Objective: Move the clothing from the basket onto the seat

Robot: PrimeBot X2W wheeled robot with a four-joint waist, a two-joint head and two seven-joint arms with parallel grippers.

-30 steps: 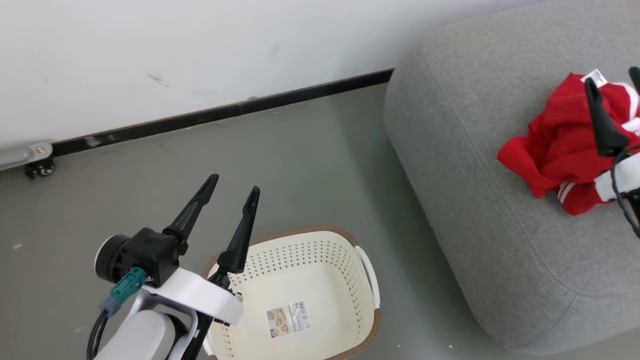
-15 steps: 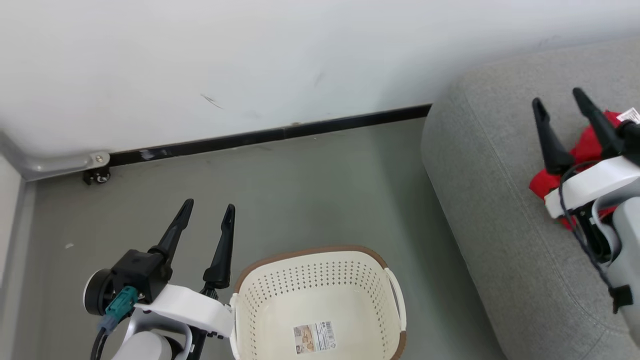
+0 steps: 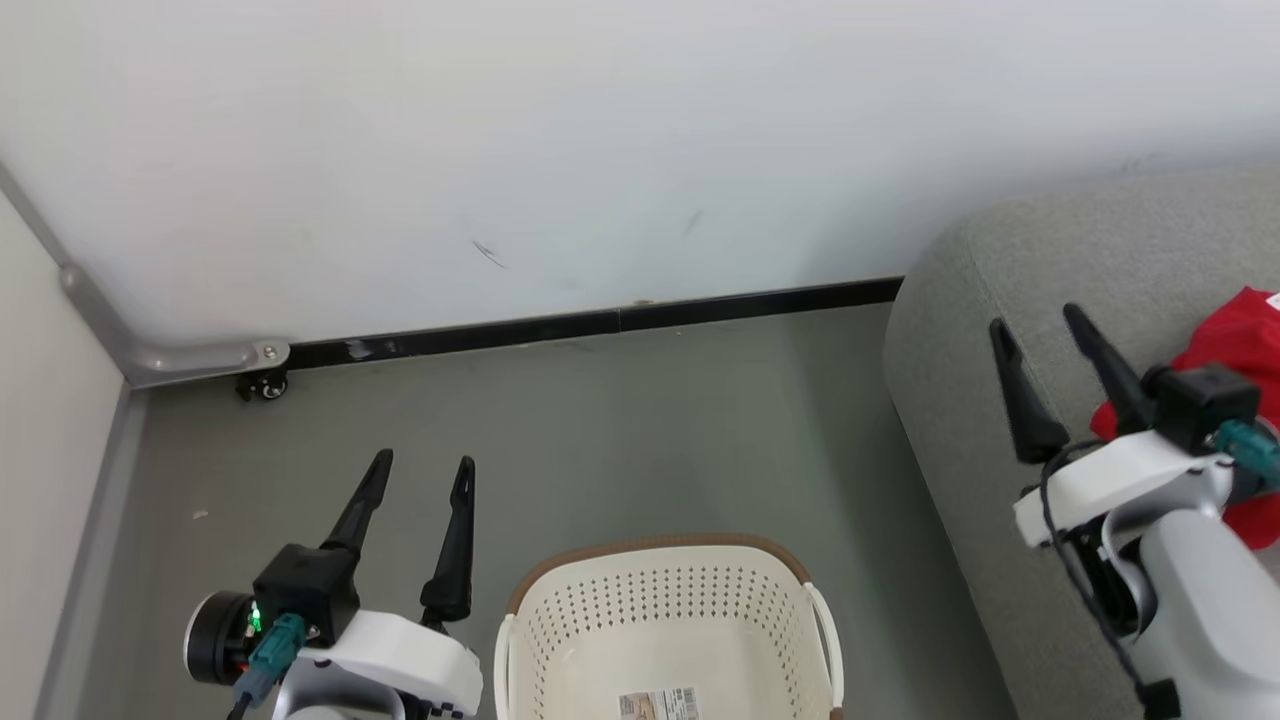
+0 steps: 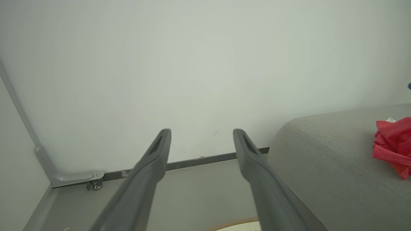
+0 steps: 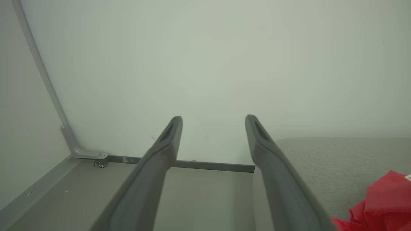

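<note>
The red clothing (image 3: 1240, 345) lies bunched on the grey seat (image 3: 960, 300) at the right edge; the left wrist view shows the clothing (image 4: 393, 144) on the seat (image 4: 327, 160), and the right wrist view shows the clothing (image 5: 382, 205) at its lower right corner. The cream basket (image 3: 665, 610) with its brown rim stands on the floor at the bottom centre, only its label inside. My left gripper (image 3: 420, 472) is open and holds nothing, left of the basket. My right gripper (image 3: 1040, 325) is open with nothing between its fingers, over the seat's left end, left of the clothing.
A white wall with a black skirting strip (image 3: 600, 322) runs across the back. A grey rail with a small caster (image 3: 262, 385) sits in the left corner. Grey floor (image 3: 620, 430) lies between wall, basket and seat.
The head camera has swung left, shifting the whole picture right and down. My right gripper has drawn back off the clothing, which stays on the seat. Left gripper stays open.
</note>
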